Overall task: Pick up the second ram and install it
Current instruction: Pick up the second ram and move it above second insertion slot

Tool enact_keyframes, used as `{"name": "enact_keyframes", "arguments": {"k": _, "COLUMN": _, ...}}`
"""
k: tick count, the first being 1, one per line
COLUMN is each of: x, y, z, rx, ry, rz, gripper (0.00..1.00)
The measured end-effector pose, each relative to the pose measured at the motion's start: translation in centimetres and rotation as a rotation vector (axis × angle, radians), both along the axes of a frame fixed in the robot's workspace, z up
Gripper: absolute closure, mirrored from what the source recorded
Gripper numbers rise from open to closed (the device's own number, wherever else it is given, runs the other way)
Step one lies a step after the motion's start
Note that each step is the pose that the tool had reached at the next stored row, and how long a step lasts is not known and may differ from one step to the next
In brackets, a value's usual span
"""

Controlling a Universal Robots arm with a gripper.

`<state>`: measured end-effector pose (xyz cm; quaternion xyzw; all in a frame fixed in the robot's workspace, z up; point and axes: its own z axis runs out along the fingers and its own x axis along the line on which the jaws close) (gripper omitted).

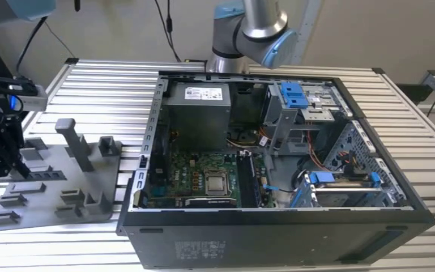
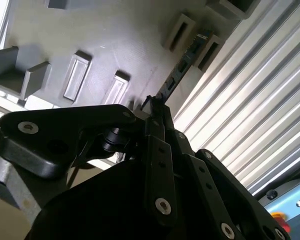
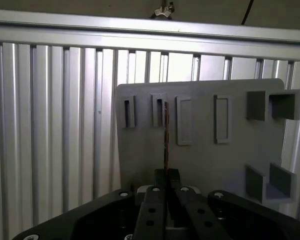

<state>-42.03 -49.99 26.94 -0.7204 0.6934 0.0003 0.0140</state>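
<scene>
Robotics lab here: slatted metal bench [image 1: 104, 79], opened computer case [image 1: 278, 232], robot arm [image 1: 251, 28], grey fixture tray [image 1: 51, 214].

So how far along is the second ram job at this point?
Done: the pincer is at the grey holder tray and looks closed on the second ram, which is edge-on in both wrist views. In hand: that grasp, with the stick at the tray's slots. Left: the ram is not yet in the open computer case, whose motherboard sits apart from the tray.
</scene>
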Motion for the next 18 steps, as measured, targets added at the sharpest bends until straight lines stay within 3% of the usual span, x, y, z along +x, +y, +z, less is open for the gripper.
{"name": "enact_keyframes", "arguments": {"k": 5, "x": -0.03, "y": 0.00, "z": 0.49, "rx": 0.0006, "ry": 0.0006, "rz": -0.008, "gripper": 0.86}}
{"name": "enact_keyframes", "arguments": {"k": 10, "x": -0.04, "y": 0.00, "z": 0.99, "rx": 0.0045, "ry": 0.0098, "rz": -0.014, "gripper": 0.86}}
{"name": "enact_keyframes", "arguments": {"k": 18, "x": -0.04, "y": 0.00, "z": 1.84, "rx": 0.0164, "ry": 0.0102, "rz": -0.049, "gripper": 0.86}}
